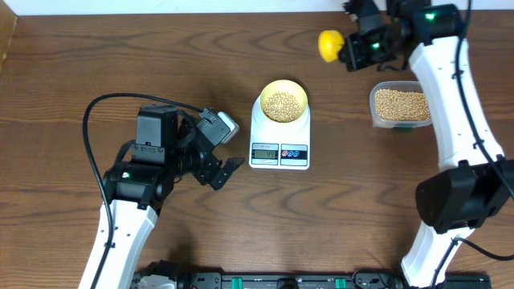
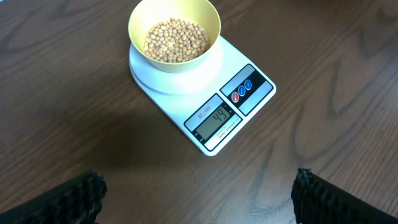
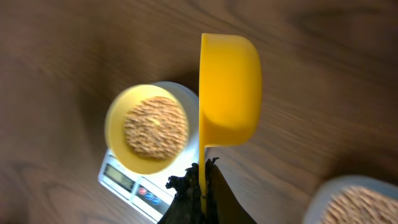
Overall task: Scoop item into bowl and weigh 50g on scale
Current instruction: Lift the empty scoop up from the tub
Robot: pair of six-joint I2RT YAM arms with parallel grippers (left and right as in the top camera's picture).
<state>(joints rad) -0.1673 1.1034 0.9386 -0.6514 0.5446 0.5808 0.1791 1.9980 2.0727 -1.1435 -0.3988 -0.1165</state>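
The pale yellow bowl (image 1: 282, 101) sits on the white scale (image 1: 280, 144) and holds tan beans (image 2: 176, 40). The scale's display (image 2: 215, 120) reads about 49. My right gripper (image 3: 204, 180) is shut on the handle of a bright yellow scoop (image 3: 229, 90), held on its side above the table at the far right; in the overhead view the scoop (image 1: 329, 45) is beyond the scale. My left gripper (image 2: 199, 193) is open and empty, to the left of the scale. It also shows in the overhead view (image 1: 223, 172).
A clear plastic tub (image 1: 400, 105) full of beans stands to the right of the scale, under my right arm. Its corner shows in the right wrist view (image 3: 354, 202). The table is dark wood.
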